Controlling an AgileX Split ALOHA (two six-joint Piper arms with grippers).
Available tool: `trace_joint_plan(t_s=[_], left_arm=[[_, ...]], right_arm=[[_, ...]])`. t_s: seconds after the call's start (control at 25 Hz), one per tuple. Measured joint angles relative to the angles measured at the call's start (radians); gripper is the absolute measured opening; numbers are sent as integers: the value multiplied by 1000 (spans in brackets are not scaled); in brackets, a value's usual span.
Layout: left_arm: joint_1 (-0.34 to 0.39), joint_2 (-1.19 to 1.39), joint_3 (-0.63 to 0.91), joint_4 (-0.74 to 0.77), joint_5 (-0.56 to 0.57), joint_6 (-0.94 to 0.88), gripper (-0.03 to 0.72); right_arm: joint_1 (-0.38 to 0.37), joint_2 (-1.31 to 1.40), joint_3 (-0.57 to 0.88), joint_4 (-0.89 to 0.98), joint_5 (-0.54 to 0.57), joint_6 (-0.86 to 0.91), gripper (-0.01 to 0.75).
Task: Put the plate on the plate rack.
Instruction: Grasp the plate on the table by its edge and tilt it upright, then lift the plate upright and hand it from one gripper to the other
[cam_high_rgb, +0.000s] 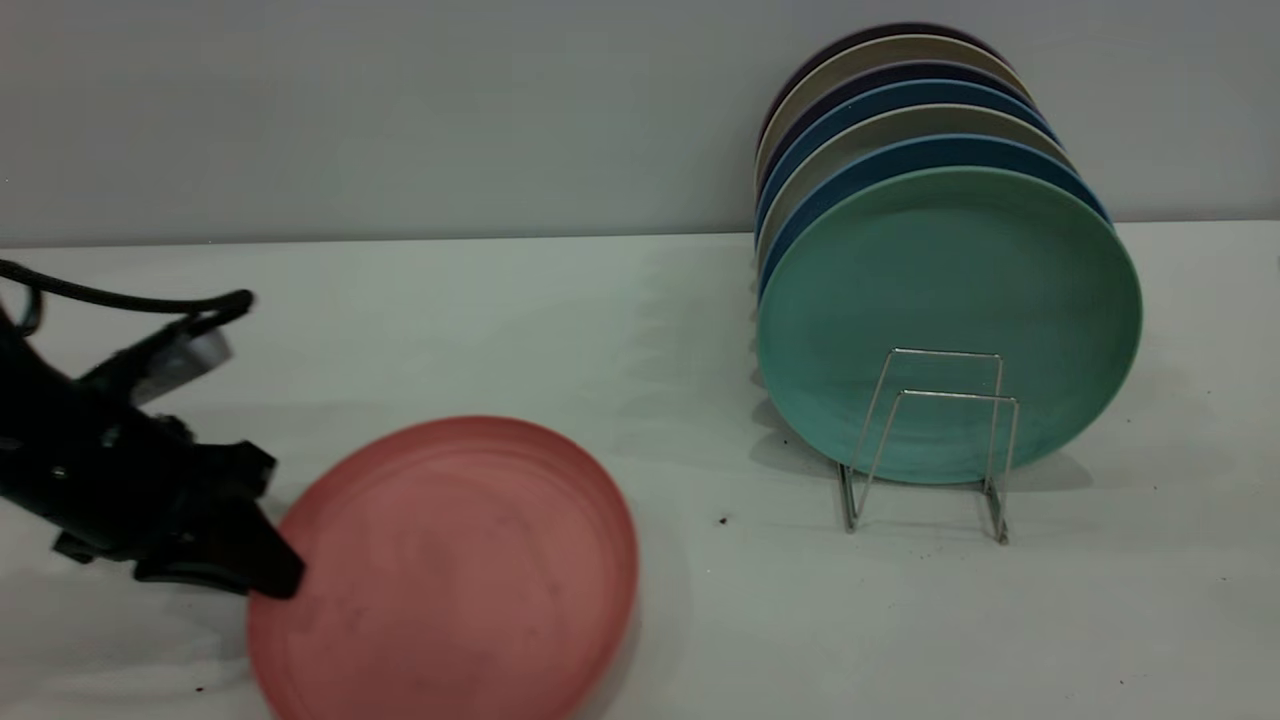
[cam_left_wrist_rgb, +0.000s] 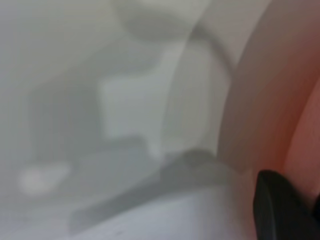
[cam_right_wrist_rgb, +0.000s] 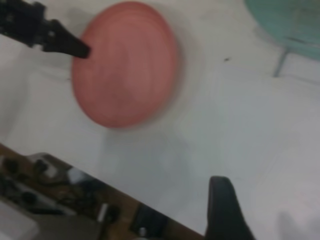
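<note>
Far left of the exterior view: left end effector (cam_high_rgb: 268, 570), black, low over the counter (cam_high_rgb: 560, 320), tips at the left rim of the plate (cam_high_rgb: 445, 570); appears pinched on that rim, contact also seen from the right wrist view (cam_right_wrist_rgb: 80, 50), though the closure itself partly hidden. Black cable (cam_high_rgb: 130, 298) looping above the arm.

Next, the plate: salmon-pink, round, near the front edge of the counter, left side raised off the surface, tilted, face toward the exterior camera. Same plate in the right wrist view (cam_right_wrist_rgb: 125, 65) and, blurred, along one edge of the left wrist view (cam_left_wrist_rgb: 300, 100).

Farther right, a small dark speck (cam_high_rgb: 722, 520) on the counter.

Right side: plate rack (cam_high_rgb: 935, 440), thin silver wire, two upright loops at the front standing bare. Behind them, teal-green plate (cam_high_rgb: 950, 300) upright, then a row of blue and beige plates (cam_high_rgb: 900, 110) on edge toward the wall.

Right end effector (cam_right_wrist_rgb: 225, 210): only one dark finger visible in its own wrist view, high above the counter; spread or pressed together, cannot tell.
</note>
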Motion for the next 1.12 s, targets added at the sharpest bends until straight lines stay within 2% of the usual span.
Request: trace_joint_plan(t_s=[0.16, 0.56, 0.92, 1.12], left_arm=[[-38, -26, 0, -11, -5, 36, 14], [-67, -197, 0, -45, 38, 99, 14], [-230, -216, 0, 7, 45, 103, 14], [-278, -224, 1, -5, 32, 112, 14]], right_arm=[[0, 122, 0, 125, -17, -115, 483], [0, 404, -4, 477, -41, -467, 483], [0, 650, -8, 701, 29, -731, 483], [0, 729, -14, 759, 58, -824, 483]])
